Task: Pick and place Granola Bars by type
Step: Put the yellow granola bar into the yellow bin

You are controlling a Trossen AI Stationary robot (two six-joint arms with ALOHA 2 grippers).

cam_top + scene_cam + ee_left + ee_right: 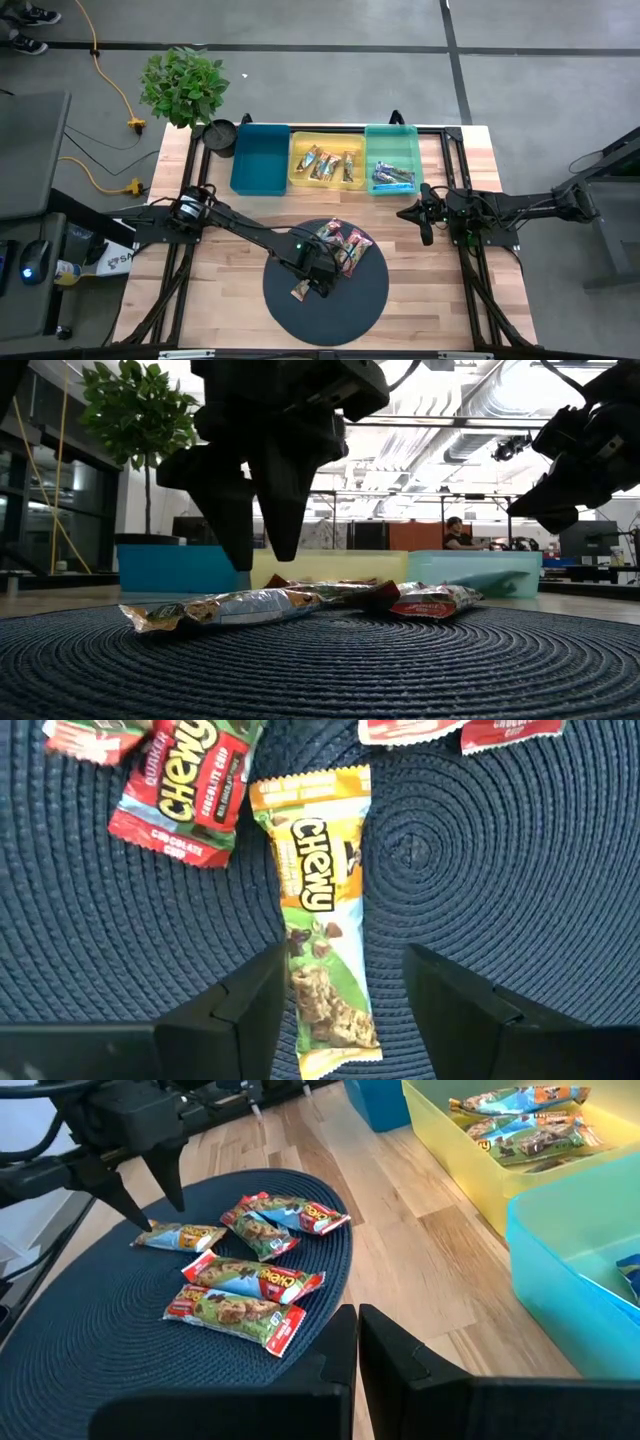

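Left wrist view: left gripper (340, 995) jaws apart astride the orange-green bar (318, 925) on the mat (520, 870), pre-grasp; next likely descend, close; right gripper (357, 1342) jaws together, parked near trays.

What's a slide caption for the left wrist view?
Open left gripper straddles an orange-and-green Chewy bar on the dark woven mat, red-wrapped bars nearby.

A grey concrete floor (330, 60) with dark seams surrounds the wooden counter (230, 270). A potted plant (185, 88) stands at the counter's upper left corner, and a yellow cable (108, 80) trails across the floor at upper left. In the low view, ducts (450, 400) run under a bright ceiling, and a person (456, 532) sits far back.
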